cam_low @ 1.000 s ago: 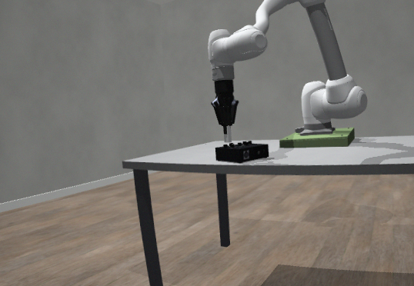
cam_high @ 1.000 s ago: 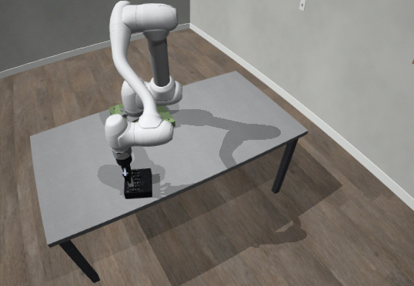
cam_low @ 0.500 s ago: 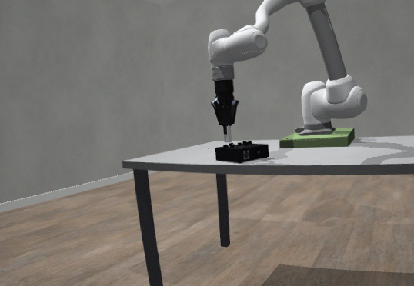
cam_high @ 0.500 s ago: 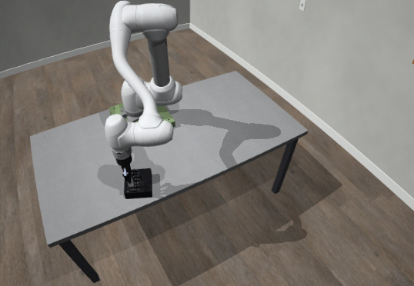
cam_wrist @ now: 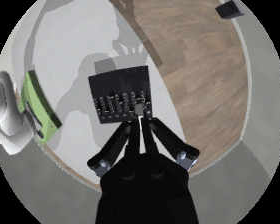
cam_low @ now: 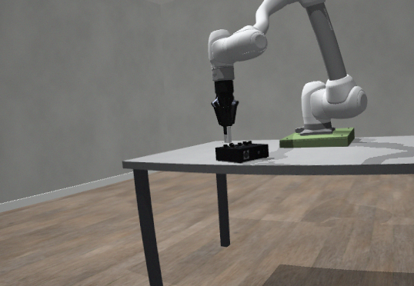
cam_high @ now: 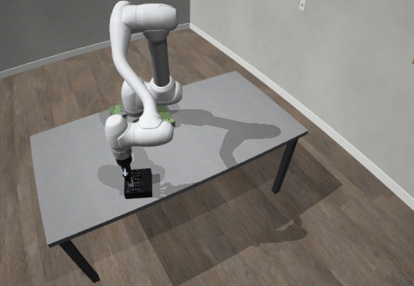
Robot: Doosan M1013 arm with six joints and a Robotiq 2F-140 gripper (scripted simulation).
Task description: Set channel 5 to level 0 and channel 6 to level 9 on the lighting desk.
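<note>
The lighting desk (cam_high: 138, 183) is a small black box with a row of fader knobs, near the front edge of the grey table. It also shows in the exterior view (cam_low: 242, 152) and in the wrist view (cam_wrist: 120, 95). My gripper (cam_high: 125, 173) (cam_low: 228, 138) points straight down with its fingers shut together, the tips just above or at the fader knobs near one end of the row. In the wrist view the shut fingertips (cam_wrist: 139, 112) lie over the near edge of the desk by one knob. I cannot read the fader levels or tell which channel it is.
The arm's green base plate (cam_high: 141, 114) sits at the table's back edge. The desk lies close to the table's front edge (cam_high: 154, 202).
</note>
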